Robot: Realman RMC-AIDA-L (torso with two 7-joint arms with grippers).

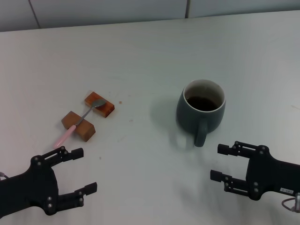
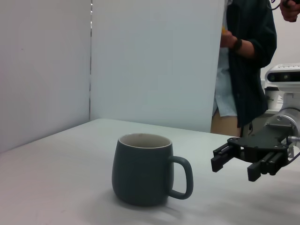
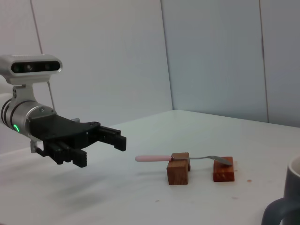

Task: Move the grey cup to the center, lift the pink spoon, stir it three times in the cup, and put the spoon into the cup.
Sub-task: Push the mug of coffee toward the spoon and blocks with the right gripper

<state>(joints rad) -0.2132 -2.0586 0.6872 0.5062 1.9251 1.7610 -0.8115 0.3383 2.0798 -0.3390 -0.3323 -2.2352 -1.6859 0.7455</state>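
The grey cup stands right of the table's middle, with dark liquid inside and its handle pointing toward me. It also shows in the left wrist view and at the edge of the right wrist view. The pink spoon lies across two brown wooden blocks at the left, silver bowl on the far block, pink handle sticking out toward me. The right wrist view shows the spoon too. My left gripper is open, just short of the handle's tip. My right gripper is open, near the cup's handle and apart from it.
The near wooden block and the far wooden block hold the spoon off the white table. A person stands beyond the table's right side. A white wall runs along the table's back edge.
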